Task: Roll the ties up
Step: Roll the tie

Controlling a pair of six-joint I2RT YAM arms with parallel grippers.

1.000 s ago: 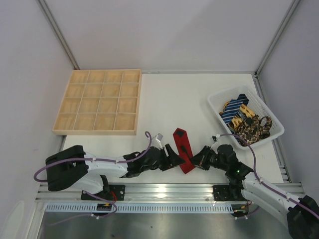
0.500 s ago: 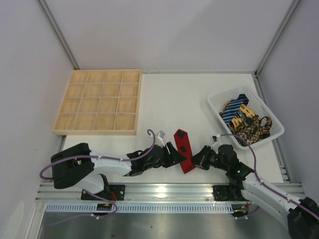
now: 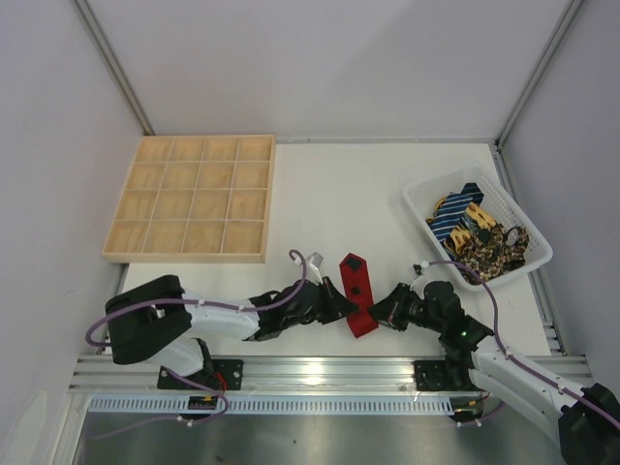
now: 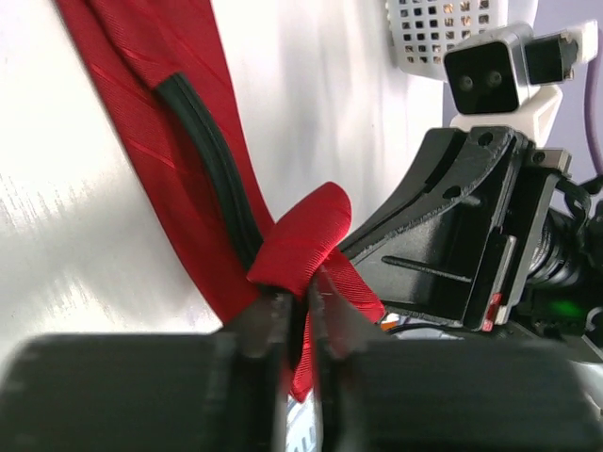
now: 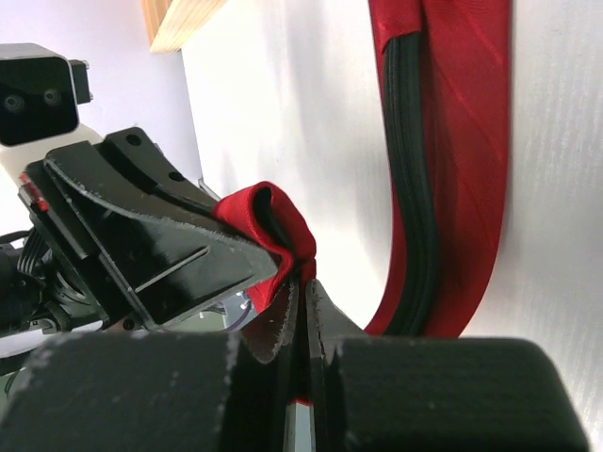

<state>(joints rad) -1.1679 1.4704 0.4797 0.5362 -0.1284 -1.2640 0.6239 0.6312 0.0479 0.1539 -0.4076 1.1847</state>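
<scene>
Inside white basket (image 3: 419, 199), striped, yellow and speckled ties (image 3: 477, 231) heaped

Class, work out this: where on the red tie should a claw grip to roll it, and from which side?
Grip the red tie at its near end, where a loop is already curled, one claw from each side; the rest lies flat, running away.

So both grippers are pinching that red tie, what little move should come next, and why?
Probably turn the pinched end over once more toward the far tip. The left gripper and right gripper are both shut on the red tie, whose near end has only one small curl; the rest lies flat on the table.
</scene>
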